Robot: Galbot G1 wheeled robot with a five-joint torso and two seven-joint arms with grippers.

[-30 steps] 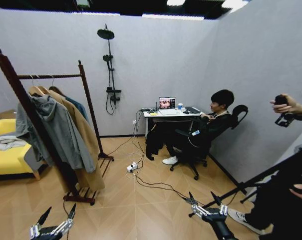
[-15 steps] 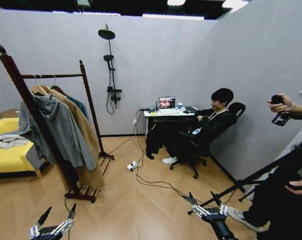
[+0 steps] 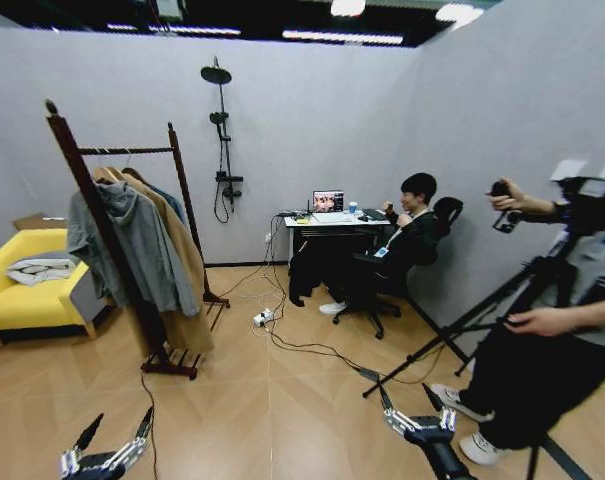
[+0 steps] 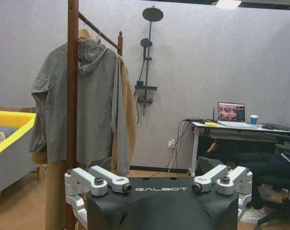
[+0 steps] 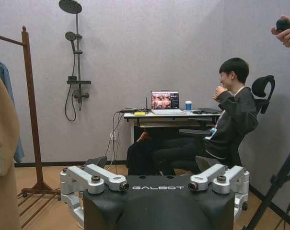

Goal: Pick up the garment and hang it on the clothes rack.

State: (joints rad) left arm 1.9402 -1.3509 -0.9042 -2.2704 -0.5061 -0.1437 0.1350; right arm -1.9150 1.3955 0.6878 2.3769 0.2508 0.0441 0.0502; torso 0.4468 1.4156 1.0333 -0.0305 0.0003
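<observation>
The clothes rack [image 3: 122,235] stood on the wooden floor [image 3: 272,400] to the robot's left, well apart from both arms, near the grey back wall [image 3: 282,140]. Three garments hung from its top rail. A grey hoodie [image 3: 132,245] hung nearest the robot, a long tan coat [image 3: 182,270] beside it, and the blue-green garment [image 3: 165,200] at the far end, mostly hidden behind the coat so that only a strip of it showed. In the right wrist view that strip appeared as a blue sleeve edge [image 5: 13,115] behind the coat, close to the rack's far post.

The left gripper [image 3: 110,432] hung low at the bottom of the head view, in front of the rack's base, its fingers spread apart and holding nothing. The right gripper [image 3: 414,400] hung low on the other side, also spread and empty, over bare floor near a tripod leg [image 3: 422,350].

A yellow sofa [image 3: 22,300] sat beyond the rack against the wall, with pale cloth lying on its seat. A shower fixture [image 3: 220,140] was mounted on the back wall, and a desk [image 3: 327,222] with a laptop stood to its right.
</observation>
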